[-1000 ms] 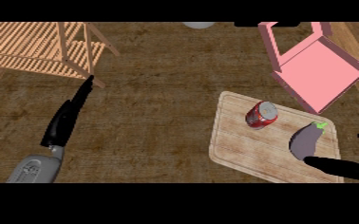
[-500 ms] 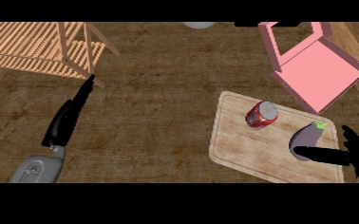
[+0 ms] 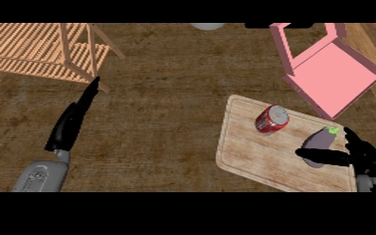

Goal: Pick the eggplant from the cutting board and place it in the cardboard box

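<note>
The eggplant (image 3: 321,140) lies on the right part of the cutting board (image 3: 257,157), its long axis running diagonally: green stem cap toward the upper right, rounded purple end toward the lower left. Its skin is smooth and dark. The board is pale wood with a visible grain and rounded corners, set askew on my dark wood-grained counter (image 3: 169,109). My right hand (image 3: 352,154) is at the eggplant, thumb stretched across its lower end and fingers up along its right side, spread apart, not closed on it. A red can (image 3: 272,119) stands upright on the board just left of the eggplant. The pink cardboard box (image 3: 329,72) sits open beyond the board. My left hand (image 3: 73,119) rests with straight fingers near a slatted wooden crate (image 3: 47,50).
</note>
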Robot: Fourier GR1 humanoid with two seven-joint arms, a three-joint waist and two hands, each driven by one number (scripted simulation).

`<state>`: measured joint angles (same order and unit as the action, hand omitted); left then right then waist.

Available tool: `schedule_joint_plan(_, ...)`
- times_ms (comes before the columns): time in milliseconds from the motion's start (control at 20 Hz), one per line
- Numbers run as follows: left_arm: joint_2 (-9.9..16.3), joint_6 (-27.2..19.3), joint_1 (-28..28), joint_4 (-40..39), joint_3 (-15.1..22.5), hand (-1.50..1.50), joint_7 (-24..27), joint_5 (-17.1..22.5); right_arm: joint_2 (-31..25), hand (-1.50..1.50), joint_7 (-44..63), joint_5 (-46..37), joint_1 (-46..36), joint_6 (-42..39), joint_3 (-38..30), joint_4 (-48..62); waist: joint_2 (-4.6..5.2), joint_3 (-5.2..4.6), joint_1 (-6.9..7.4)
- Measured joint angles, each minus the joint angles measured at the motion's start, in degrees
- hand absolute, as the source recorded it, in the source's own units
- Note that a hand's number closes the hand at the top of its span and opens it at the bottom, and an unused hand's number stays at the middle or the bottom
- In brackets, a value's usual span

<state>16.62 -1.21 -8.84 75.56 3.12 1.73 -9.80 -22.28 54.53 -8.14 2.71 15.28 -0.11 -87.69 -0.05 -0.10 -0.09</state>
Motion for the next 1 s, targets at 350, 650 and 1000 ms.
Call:
schedule_joint_plan(350,-1.2,0.7,0.1,-0.8,-1.2,0.0,1.1,-1.5,0.8,1.5,-3.5,-4.5,-0.5,-1.0,-0.8,3.8,-0.28,-0.64,-0.13)
schedule_joint_plan(650,-1.7,0.8,1.2,0.2,-1.7,0.0,1.6,-2.1,0.3,1.5,-4.2,-12.1,-1.8,0.9,0.4,5.5,-0.36,-0.56,-0.09)
schedule_joint_plan(1000,-2.4,1.9,0.3,0.0,-2.2,0.0,0.8,-2.9,0.7,1.5,-1.5,-20.1,-5.2,2.2,0.6,6.7,-0.23,-0.27,0.11)
